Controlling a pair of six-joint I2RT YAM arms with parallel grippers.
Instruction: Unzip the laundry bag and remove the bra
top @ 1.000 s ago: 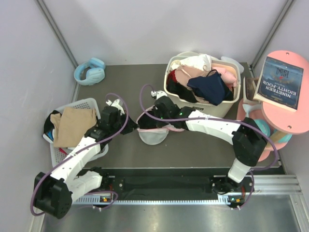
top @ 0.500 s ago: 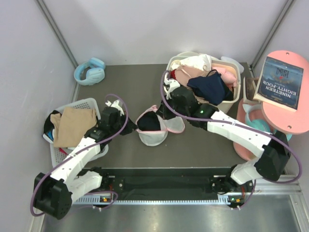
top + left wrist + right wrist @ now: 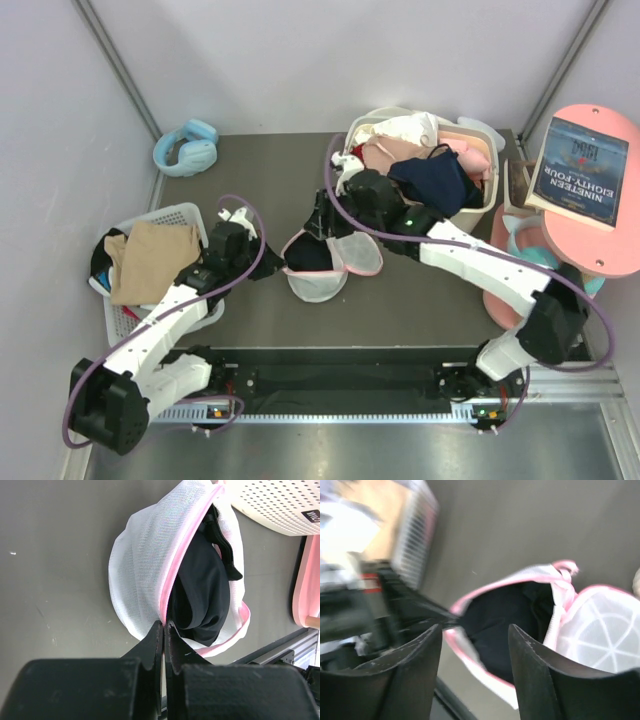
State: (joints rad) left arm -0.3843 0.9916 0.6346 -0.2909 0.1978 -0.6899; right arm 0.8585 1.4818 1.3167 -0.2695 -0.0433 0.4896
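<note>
Laundry bag (image 3: 320,283) (unzipped, bra (image 3: 308,256) showing) near cream basket (image 3: 480,215).

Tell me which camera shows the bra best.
Left wrist: the bra is close and sharp, a black garment lying inside the opened laundry bag. Right wrist shows it blurred through the opening; top external shows only a small dark patch.

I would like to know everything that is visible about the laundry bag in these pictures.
The bag is a small round pouch of white, see-through mesh with pink zipper trim. It lies on the dark table between the arms, unzipped and gaping, with the black bra inside. The left claw is shut on its pink edge. The right claw hangs open over the opening; whether it touches the bag cannot be told.
</note>
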